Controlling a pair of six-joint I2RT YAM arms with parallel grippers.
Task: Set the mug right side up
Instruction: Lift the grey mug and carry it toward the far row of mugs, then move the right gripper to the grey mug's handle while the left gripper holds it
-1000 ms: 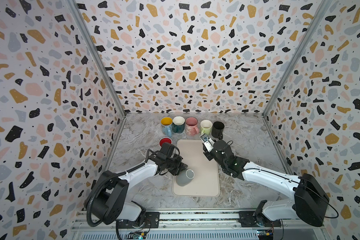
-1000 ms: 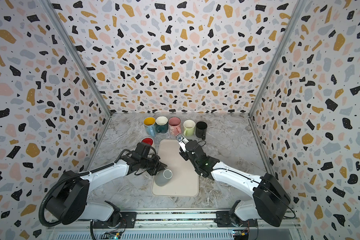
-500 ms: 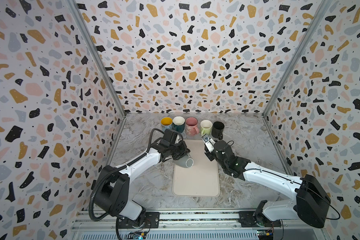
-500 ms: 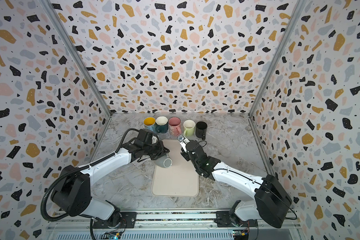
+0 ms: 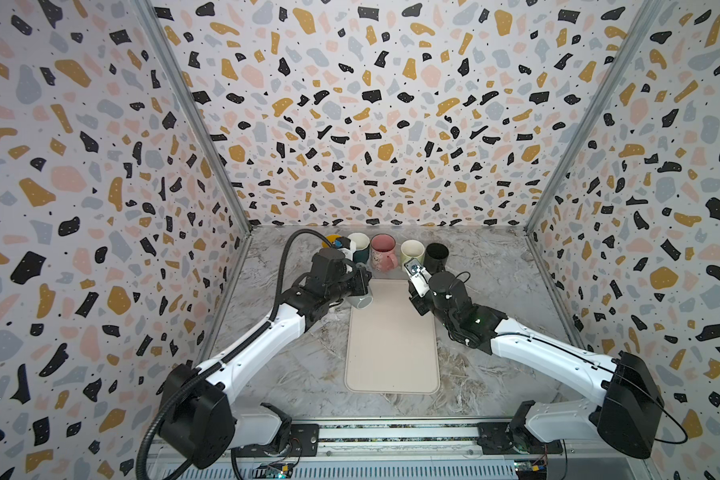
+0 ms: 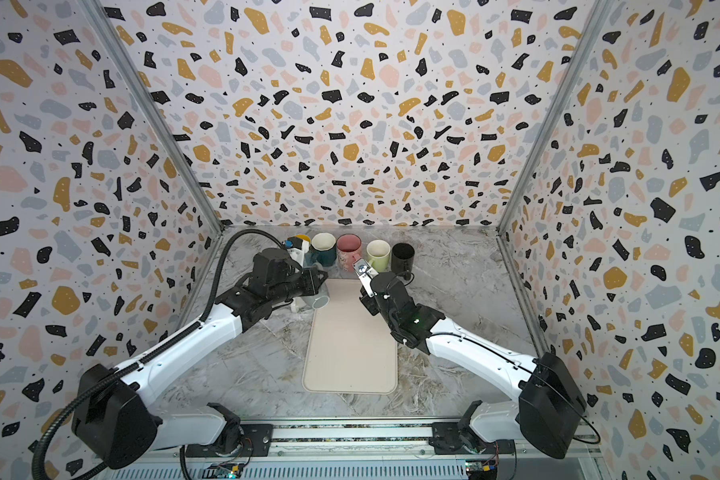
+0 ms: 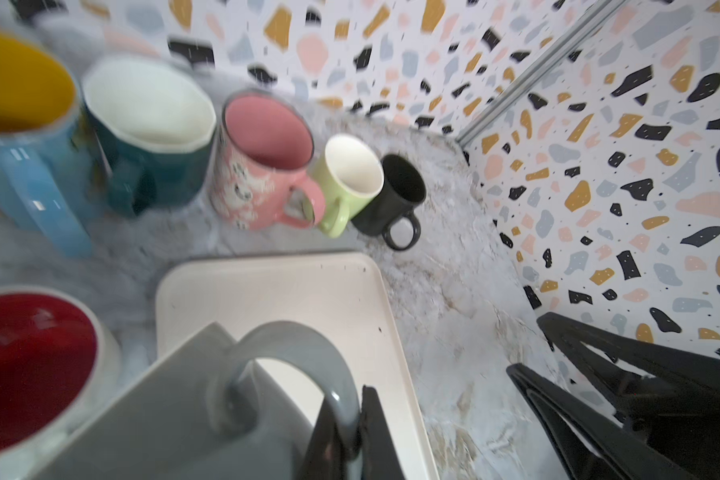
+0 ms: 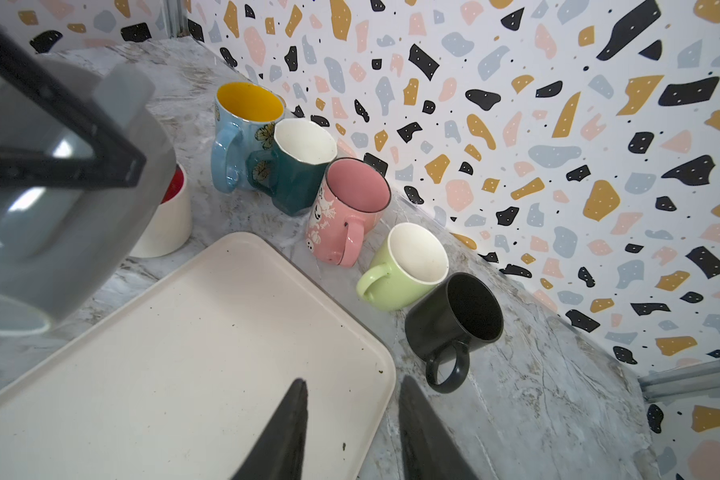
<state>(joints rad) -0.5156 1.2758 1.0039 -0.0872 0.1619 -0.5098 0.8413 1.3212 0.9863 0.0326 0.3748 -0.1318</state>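
Note:
My left gripper (image 7: 356, 399) is shut on the handle (image 7: 300, 345) of the grey mug (image 5: 360, 300). It holds the mug off the surface over the far left corner of the beige tray (image 5: 391, 353). The mug (image 6: 319, 300) is tilted on its side, with its base facing the front. In the right wrist view the mug (image 8: 59, 232) hangs under the left fingers (image 8: 80, 137). My right gripper (image 8: 352, 384) is open and empty, high over the tray's far right corner (image 8: 375, 361), apart from the mug. Both top views show it (image 5: 412, 293) facing the back.
Several upright mugs line the back wall: blue with yellow inside (image 8: 242, 137), teal (image 8: 296, 166), pink (image 5: 383, 251), light green (image 5: 412, 251) and black (image 5: 436, 255). A white mug with red inside (image 7: 30, 353) stands left of the tray, near the held mug.
My left gripper has lifted the grey mug from the tray's front left and carried it back to the far left corner. The right arm has hardly moved.

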